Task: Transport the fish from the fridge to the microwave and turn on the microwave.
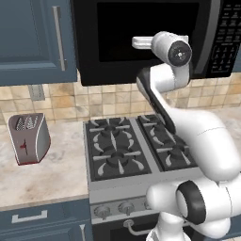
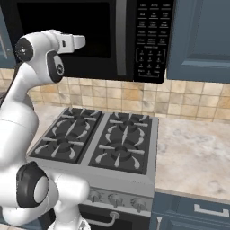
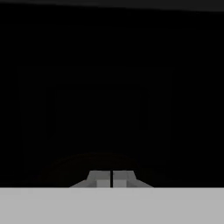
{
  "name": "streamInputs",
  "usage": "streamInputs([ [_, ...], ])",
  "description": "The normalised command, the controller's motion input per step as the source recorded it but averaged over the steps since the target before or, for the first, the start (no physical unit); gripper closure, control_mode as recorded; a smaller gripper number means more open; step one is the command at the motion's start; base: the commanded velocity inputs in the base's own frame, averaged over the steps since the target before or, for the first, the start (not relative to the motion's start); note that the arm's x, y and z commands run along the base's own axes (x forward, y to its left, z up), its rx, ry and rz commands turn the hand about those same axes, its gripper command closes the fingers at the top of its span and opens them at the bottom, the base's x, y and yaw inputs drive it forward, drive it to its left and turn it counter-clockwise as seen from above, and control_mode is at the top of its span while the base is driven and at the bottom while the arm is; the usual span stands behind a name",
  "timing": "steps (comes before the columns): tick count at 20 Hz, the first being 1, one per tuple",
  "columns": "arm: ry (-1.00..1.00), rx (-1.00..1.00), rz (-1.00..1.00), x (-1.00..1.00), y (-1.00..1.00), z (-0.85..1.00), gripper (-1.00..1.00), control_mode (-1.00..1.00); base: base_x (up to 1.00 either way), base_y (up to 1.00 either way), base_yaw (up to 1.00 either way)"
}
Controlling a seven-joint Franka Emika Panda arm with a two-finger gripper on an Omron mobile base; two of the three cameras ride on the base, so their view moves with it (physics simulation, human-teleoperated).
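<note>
We see our fingers (image 3: 112, 179) pressed together, holding nothing, with the microwave (image 1: 141, 28) door's dark glass just ahead of them.

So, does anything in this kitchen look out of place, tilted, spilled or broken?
Nothing stands out. The microwave hangs closed above the stove, the toaster stands upright on the counter, with no spill or damage visible. The gripper is shut, facing the dark microwave door.
</note>
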Motion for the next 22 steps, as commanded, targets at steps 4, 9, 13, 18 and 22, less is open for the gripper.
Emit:
streamInputs([
  [4, 0.00, 0.00, 0.00, -0.67, -0.21, 0.30, 1.00, -1.00, 0.00, 0.00, 0.00],
  [9, -0.05, 0.00, -0.01, -0.96, -0.29, 0.14, 1.00, -1.00, 0.00, 0.00, 0.00],
  [13, -0.06, 0.03, -0.05, -1.00, -0.42, 0.19, 1.00, -1.00, 0.00, 0.00, 0.00],
  [18, 0.00, 0.20, -0.06, -0.65, -0.63, 0.12, 1.00, -1.00, 0.00, 0.00, 0.00],
  [22, 0.00, 0.42, -0.01, -0.14, -0.73, 0.00, 1.00, -1.00, 0.00, 0.00, 0.00],
])
